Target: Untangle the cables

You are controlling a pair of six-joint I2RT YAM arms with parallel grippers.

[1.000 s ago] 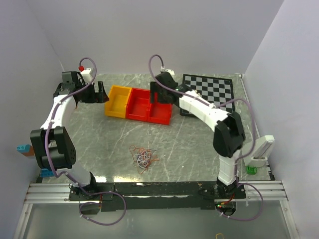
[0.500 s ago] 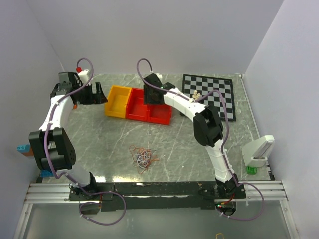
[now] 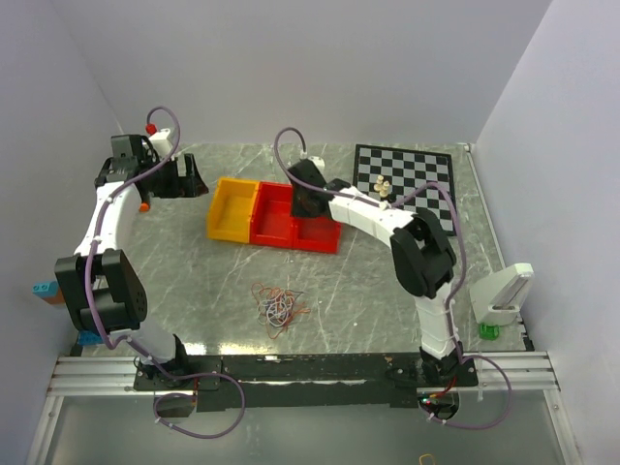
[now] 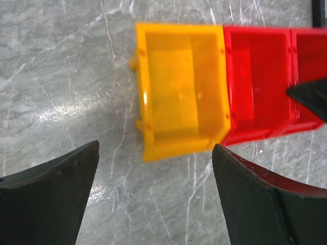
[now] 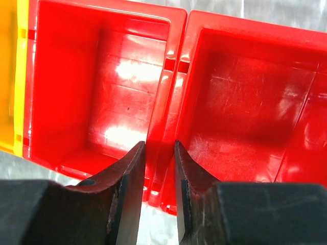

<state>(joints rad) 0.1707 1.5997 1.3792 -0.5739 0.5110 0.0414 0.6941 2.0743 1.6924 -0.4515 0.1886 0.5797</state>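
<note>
Seen from the top camera, the cables (image 3: 279,305) are a small clump of very thin curly wires, orange-red, white and a dark tone. They lie on the grey marbled table (image 3: 194,252) in its near middle part, well apart from both grippers. The clump is a little longer than it is wide. Its long axis runs slantwise from far-left to near-right, and loose ends stick out on several sides, so it points in no single direction. Behind it stands a row of one yellow plastic bin (image 3: 234,208) and two red plastic bins (image 3: 274,215). A black-and-white chequered board (image 3: 407,174) lies at the far right. The left gripper (image 3: 184,177) hovers just left of the yellow bin. The right gripper (image 3: 308,203) is over the red bins, and its jaws are hidden here.

The left wrist camera shows what the top one does not. The left gripper's fingers (image 4: 51,199) stand spread wide over bare table, released and holding nothing.

Only the right wrist camera clearly shows the right gripper's fingers (image 5: 127,189). They stand close on either side of the two adjoining walls where the red bins meet. Whether they already pinch these walls, I cannot tell. The cables appear in the top view alone.
</note>
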